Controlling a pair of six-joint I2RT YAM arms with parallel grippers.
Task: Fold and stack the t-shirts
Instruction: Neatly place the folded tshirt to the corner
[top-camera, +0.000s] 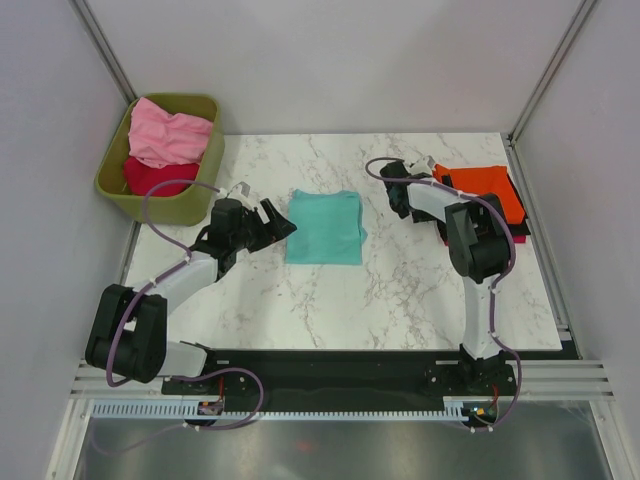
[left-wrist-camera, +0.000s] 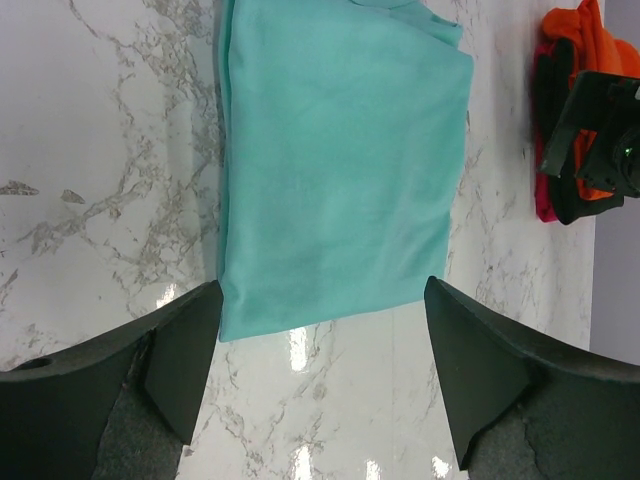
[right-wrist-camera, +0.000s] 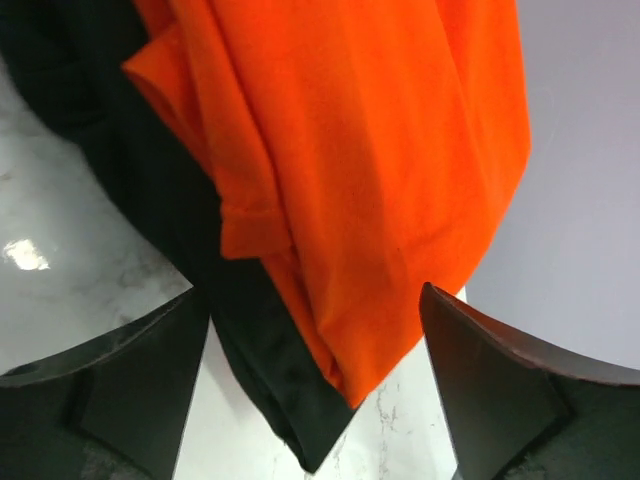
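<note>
A teal t-shirt (top-camera: 325, 227) (left-wrist-camera: 340, 170) lies folded flat in the middle of the table. My left gripper (top-camera: 272, 218) (left-wrist-camera: 322, 300) hovers at its left edge, open, with nothing between the fingers. At the right edge of the table a folded orange t-shirt (top-camera: 485, 188) (right-wrist-camera: 380, 150) lies on a black t-shirt (right-wrist-camera: 250, 330), with a crimson edge (left-wrist-camera: 545, 200) showing under them. My right gripper (top-camera: 403, 192) (right-wrist-camera: 315, 300) is just left of this stack, open and empty, its fingers either side of the stack's corner.
An olive-green bin (top-camera: 115, 185) stands at the far left corner and holds a crumpled pink t-shirt (top-camera: 170, 135) over a crimson one (top-camera: 155, 175). Grey walls close in the table on three sides. The marble tabletop (top-camera: 400, 290) runs to the arms' base rail.
</note>
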